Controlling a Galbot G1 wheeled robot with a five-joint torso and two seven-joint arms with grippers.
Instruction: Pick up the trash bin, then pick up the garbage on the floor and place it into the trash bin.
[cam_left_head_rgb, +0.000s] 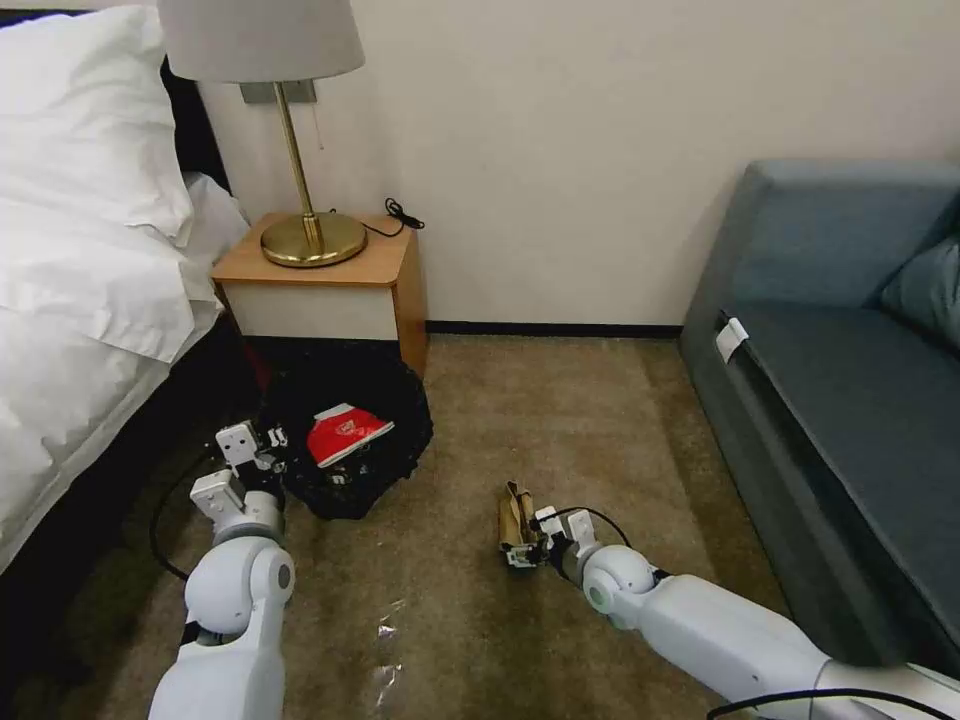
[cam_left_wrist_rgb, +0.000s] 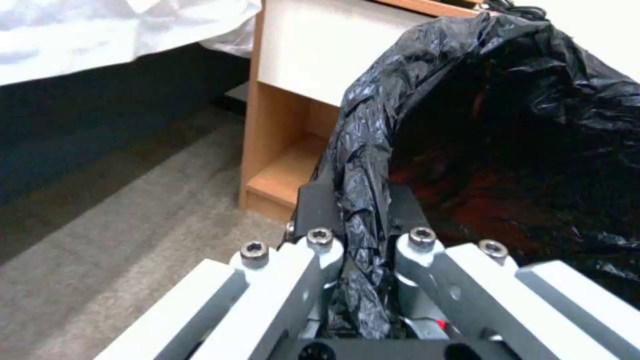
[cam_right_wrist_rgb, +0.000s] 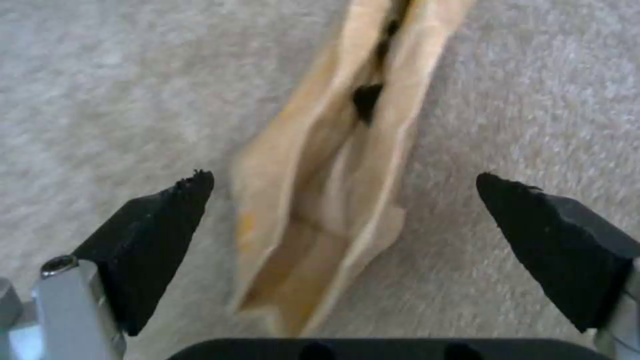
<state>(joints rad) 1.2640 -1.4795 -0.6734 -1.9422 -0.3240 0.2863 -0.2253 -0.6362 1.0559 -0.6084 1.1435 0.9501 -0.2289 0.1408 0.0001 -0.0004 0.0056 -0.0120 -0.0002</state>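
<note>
The trash bin (cam_left_head_rgb: 375, 400), lined with a crinkled black bag, sits in front of the nightstand with a red-and-white snack packet (cam_left_head_rgb: 345, 432) lying inside. My left gripper (cam_left_head_rgb: 270, 450) is shut on the bin's bag-covered rim (cam_left_wrist_rgb: 363, 165). A crumpled brown paper piece (cam_left_head_rgb: 515, 515) lies on the carpet in the middle of the floor. My right gripper (cam_left_head_rgb: 522, 548) stands open right at it, and the paper (cam_right_wrist_rgb: 333, 190) lies between the two black fingertips (cam_right_wrist_rgb: 167, 210) without touching either.
A wooden nightstand (cam_left_head_rgb: 330, 285) with a brass lamp (cam_left_head_rgb: 300, 225) stands behind the bin. The bed (cam_left_head_rgb: 70, 300) runs along the left, a blue-grey sofa (cam_left_head_rgb: 840, 400) along the right. Clear plastic scraps (cam_left_head_rgb: 385, 655) lie on the carpet near my arms.
</note>
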